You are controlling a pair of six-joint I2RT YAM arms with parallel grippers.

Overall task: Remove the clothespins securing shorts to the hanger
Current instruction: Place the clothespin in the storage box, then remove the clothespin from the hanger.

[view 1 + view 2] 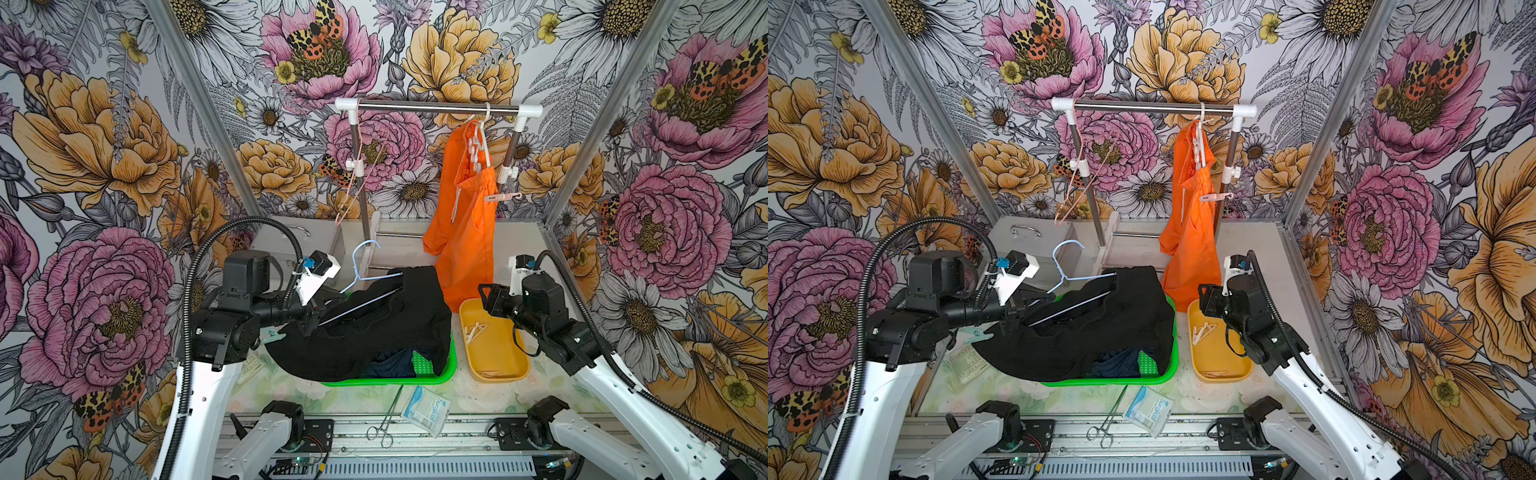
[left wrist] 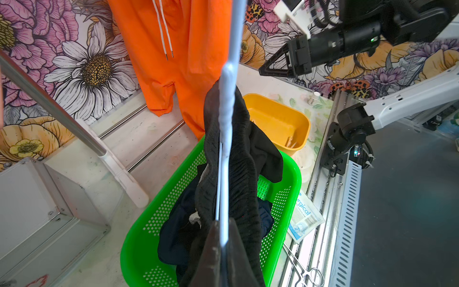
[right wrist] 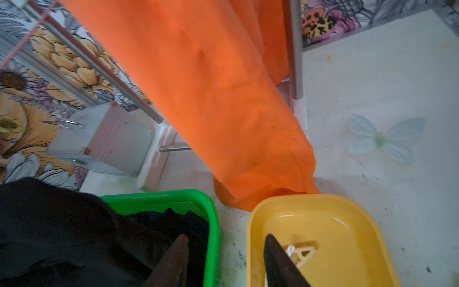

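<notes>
The left tool (image 2: 221,244) is pressed together on the wire of a pale blue hanger (image 2: 227,119), holding it tilted above the green basket (image 1: 415,379). The black shorts (image 1: 374,324) drape over that hanger and spill into the basket and over its near edge. A pale green clip shows at their left end. The navy shorts (image 1: 395,362) lie crumpled in the basket beneath the black pair.

The right tool (image 3: 223,259) hovers with its fingers spread and nothing between them. One finger is over the basket rim and the other over the yellow tray (image 1: 498,368). Several pale clothespins (image 1: 475,330) lie loose in that tray, close under the right tool.

The orange shorts (image 1: 465,232) hang from a white hanger on the steel rail (image 1: 436,108) at the back of the counter (image 1: 517,245). Their lower hem reaches down beside the tray. One pale clothespin (image 1: 503,196) is clipped at their waistband and sticks out sideways. An empty pink hanger (image 1: 353,183) hangs at the rail's other end. Steel forceps (image 1: 388,419) and a surgical packet (image 1: 426,409) lie at the counter's near edge.
</notes>
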